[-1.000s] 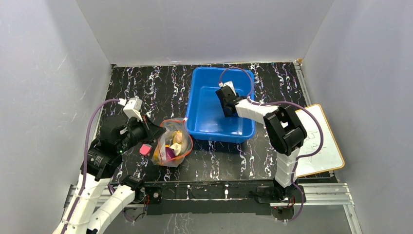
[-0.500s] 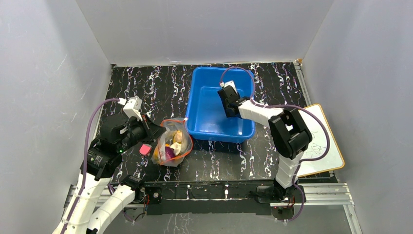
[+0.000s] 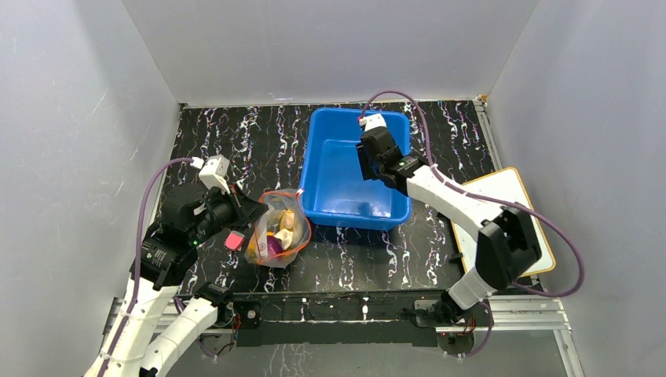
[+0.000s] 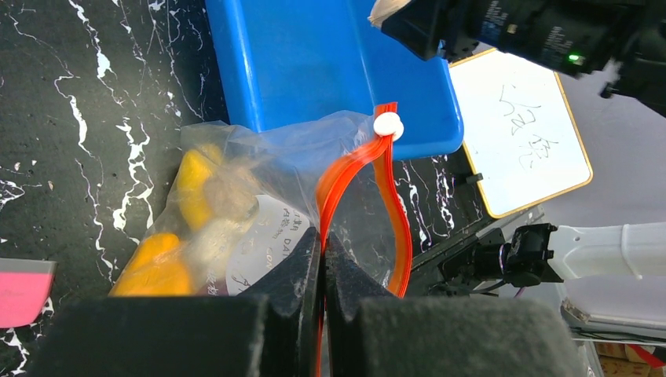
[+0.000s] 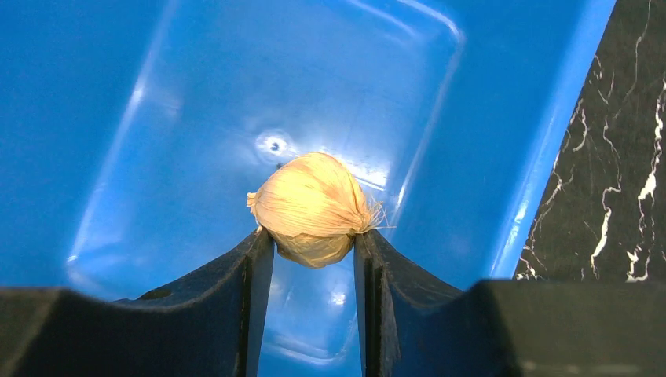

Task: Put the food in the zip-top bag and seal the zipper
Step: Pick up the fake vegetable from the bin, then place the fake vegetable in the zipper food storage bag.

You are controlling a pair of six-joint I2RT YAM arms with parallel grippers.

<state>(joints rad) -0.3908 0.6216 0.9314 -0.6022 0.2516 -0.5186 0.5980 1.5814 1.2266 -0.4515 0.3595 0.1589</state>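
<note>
Your left pincer (image 4: 322, 239) clamps the zipper (image 4: 353, 161), running toward the bin (image 4: 314, 63). Both wrist views show your right pincer (image 5: 314, 237) gripping a bulb (image 5: 310, 200).

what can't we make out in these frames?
- Top view: the beige fibrous bulb in the right gripper is hidden under its wrist.
- Left wrist view: food inside the clear crinkly zip-top bag blurs behind plastic; count unclear.
- Left wrist view: flat pink block cut off by left edge.
- Right wrist view: whether the bulb clears the blue plastic bin's floor, unclear.
</note>
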